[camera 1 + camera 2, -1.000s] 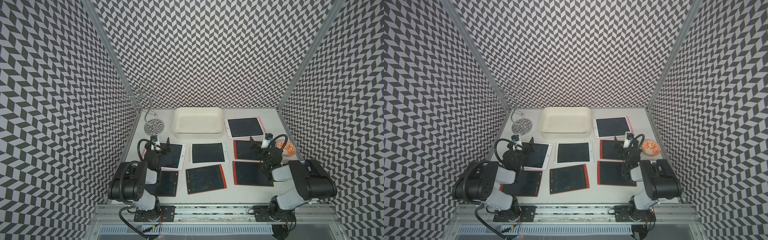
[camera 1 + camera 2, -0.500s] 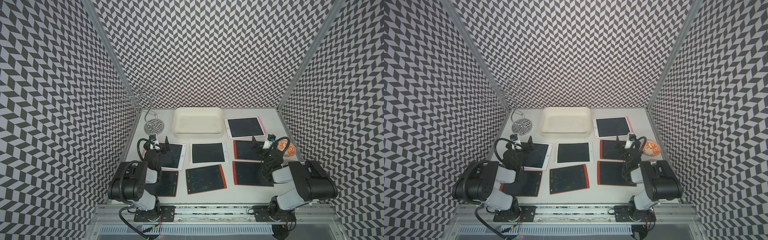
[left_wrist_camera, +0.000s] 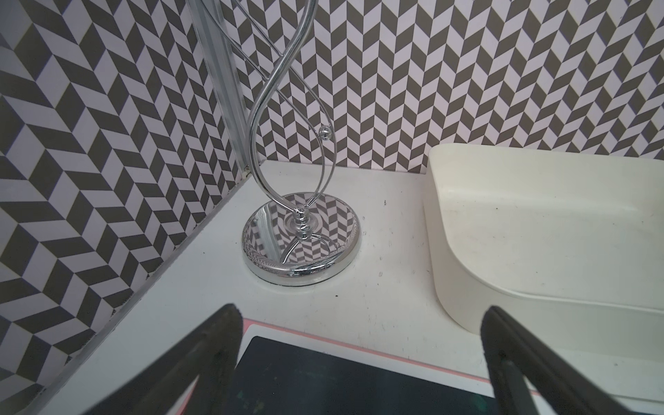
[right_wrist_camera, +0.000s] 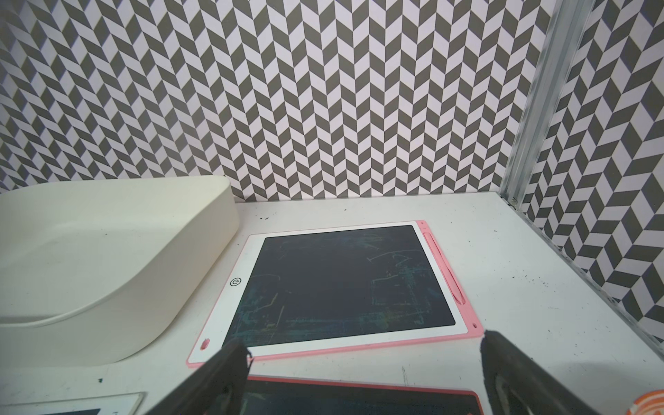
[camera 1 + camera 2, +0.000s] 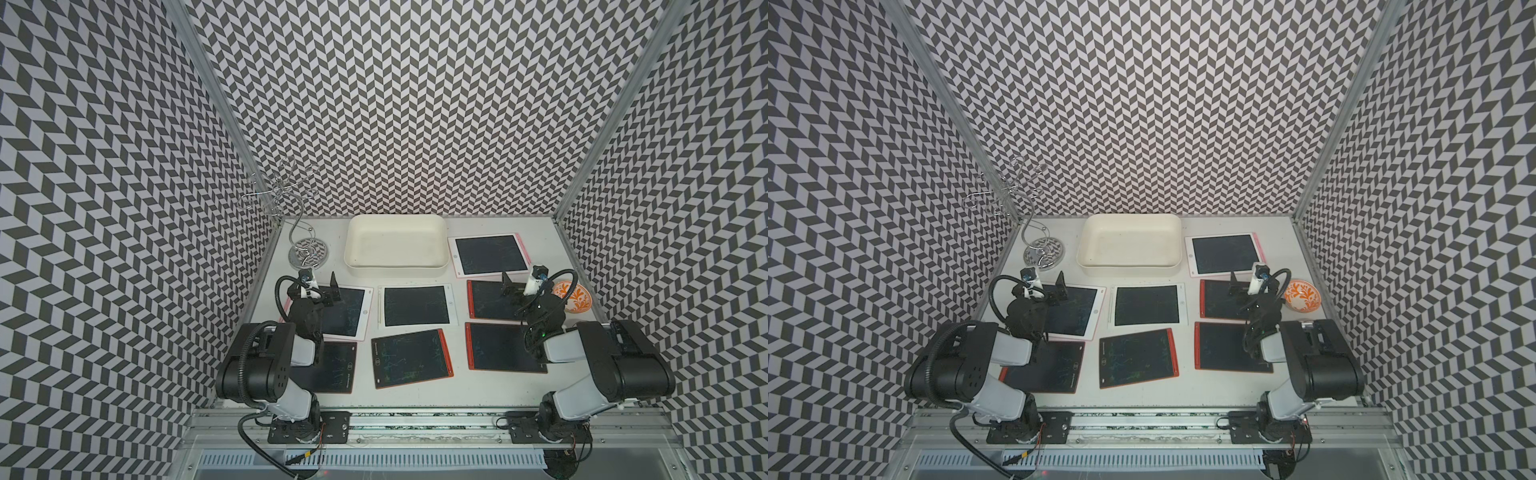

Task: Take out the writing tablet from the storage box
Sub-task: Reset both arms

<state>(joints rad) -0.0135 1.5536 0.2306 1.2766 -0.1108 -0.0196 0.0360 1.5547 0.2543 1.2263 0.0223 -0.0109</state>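
At the table's (image 5: pixel 415 399) back edge, the storage box (image 5: pixel 397 270) is sitting empty; seven writing tablets (image 5: pixel 417 305) are lying flat outside it, one just beside its wall. Left gripper (image 3: pixel 361 316) and right gripper (image 4: pixel 364 341) are hovering low over them, jaws spread wide, holding nothing, probably because unloading is finished.

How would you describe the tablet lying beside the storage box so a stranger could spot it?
Find the cream storage box by the back wall. Beside it, on the side of the right arm, lies a writing tablet. It alone sits that far back, white-framed with a pink edge; the tablet in front is red-framed.
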